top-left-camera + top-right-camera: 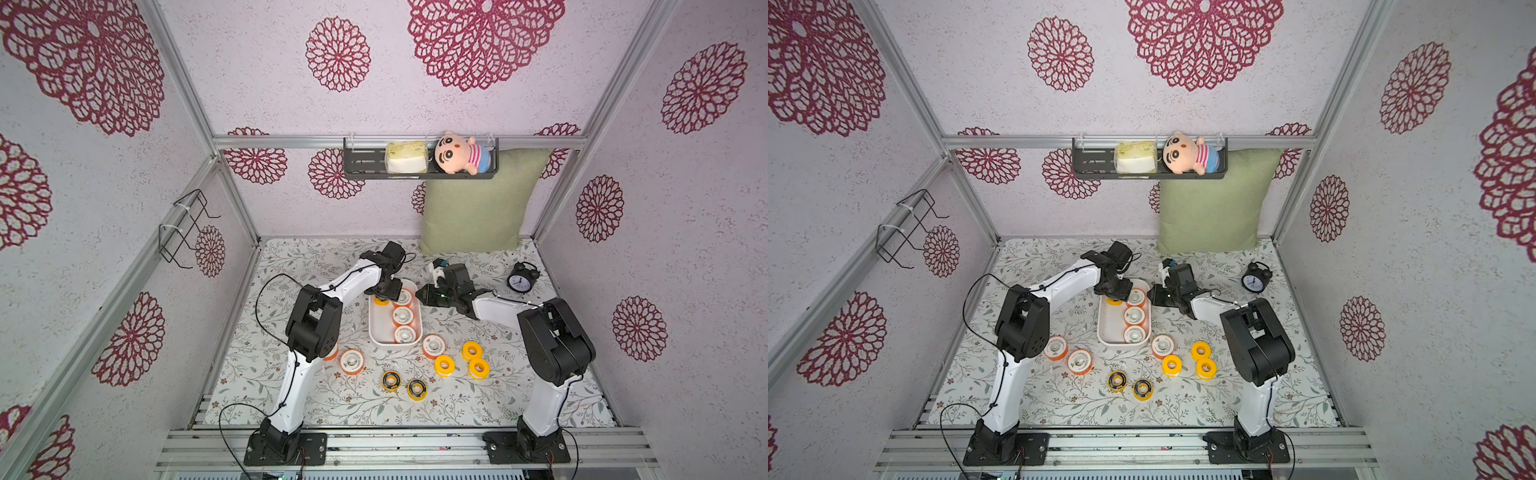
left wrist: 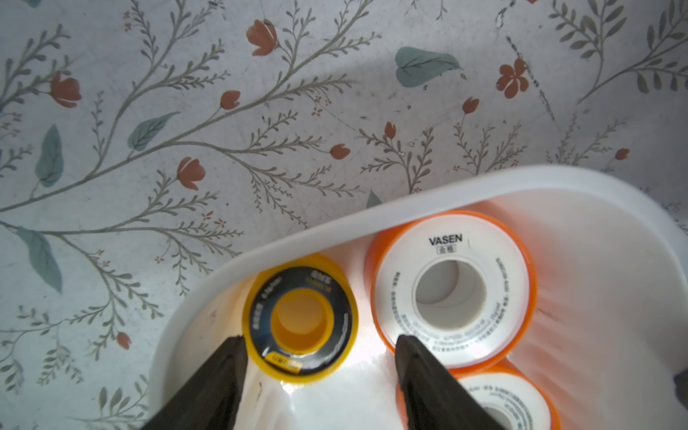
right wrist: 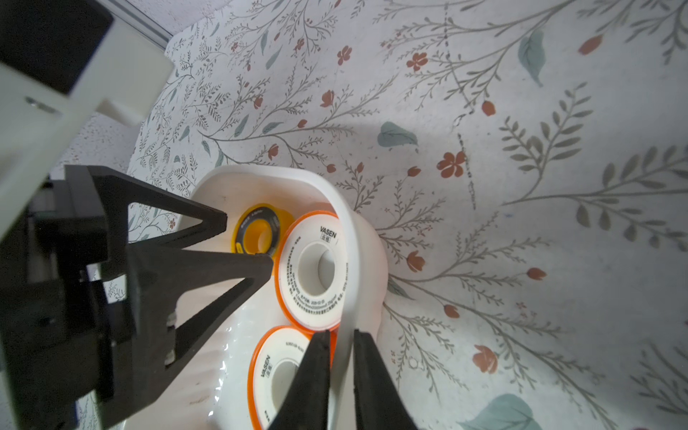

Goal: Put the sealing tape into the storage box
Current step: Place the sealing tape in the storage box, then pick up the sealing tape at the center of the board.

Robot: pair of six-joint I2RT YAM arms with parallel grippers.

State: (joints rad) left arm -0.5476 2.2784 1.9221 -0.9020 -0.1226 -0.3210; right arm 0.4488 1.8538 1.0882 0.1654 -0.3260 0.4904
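Note:
The white storage box (image 1: pixel 379 329) (image 1: pixel 1109 328) lies mid-table. Inside it are three orange sealing tape rolls (image 1: pixel 403 315) in a row and a yellow black-faced roll (image 2: pixel 300 322) lying flat at the far end. My left gripper (image 2: pixel 319 340) (image 1: pixel 386 293) hovers over that roll, open, its fingertips either side of the roll's near edge and apart from it. My right gripper (image 3: pixel 341 333) (image 1: pixel 419 293) is slightly open, its fingers either side of the box's right wall (image 3: pixel 350 283). On the table lie more rolls: orange (image 1: pixel 352 360), yellow (image 1: pixel 444 365), black-faced (image 1: pixel 391 380).
A black alarm clock (image 1: pixel 521 279) stands at the back right. A green pillow (image 1: pixel 478 203) leans on the back wall under a black shelf (image 1: pixel 365 162) with a plush doll and a tissue pack. A wire rack (image 1: pixel 183 228) hangs on the left wall.

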